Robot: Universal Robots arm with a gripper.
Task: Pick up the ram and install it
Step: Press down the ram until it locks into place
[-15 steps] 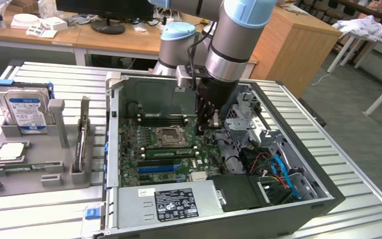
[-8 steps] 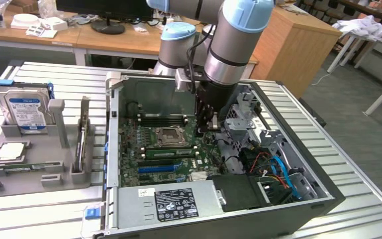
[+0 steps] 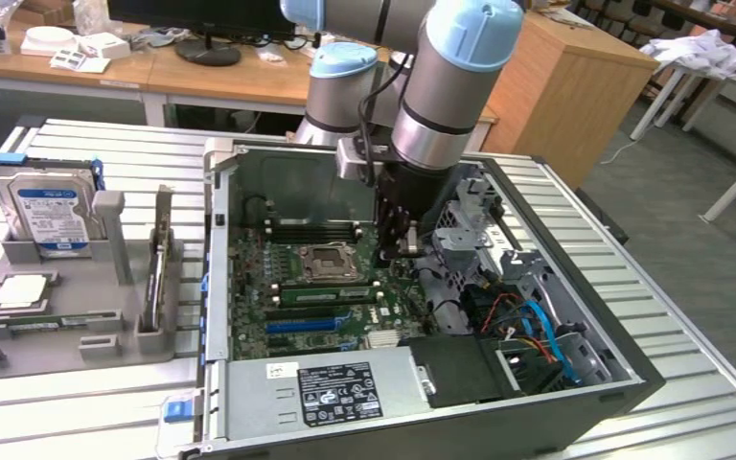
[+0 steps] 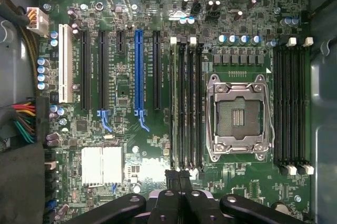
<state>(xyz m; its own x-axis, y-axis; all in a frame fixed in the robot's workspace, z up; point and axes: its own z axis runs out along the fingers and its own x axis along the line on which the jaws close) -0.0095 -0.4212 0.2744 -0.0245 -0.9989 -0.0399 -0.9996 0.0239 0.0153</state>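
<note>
In the exterior view, a ribbed metal bench stands in a workroom. Behind it are wooden desks and one wooden cabinet. On the bench lies one open computer case with its motherboard facing up. At the near end of the case sits one power supply. On the exterior view's left, one grey holder carries one upright hard drive and one square silver chip. The arm reaches straight down into the case, hiding part of the drive cage behind it. The claw is low over the board beside the processor socket. The ram shows as one green stick standing on edge between that socket and the blue slot.

In the wrist view, the board carries one open processor socket flanked by two banks of black memory slots with white clips. There is also one long blue slot, one white slot and one silver heatsink. Coloured cables crowd one edge. The ram is a thin green line in the bank nearer the blue slot, on the side away from the socket. Whether it is fully seated I cannot tell. The claw is clenched, with its tips at the end of that bank. Whether it touches the stick is unclear.
</note>
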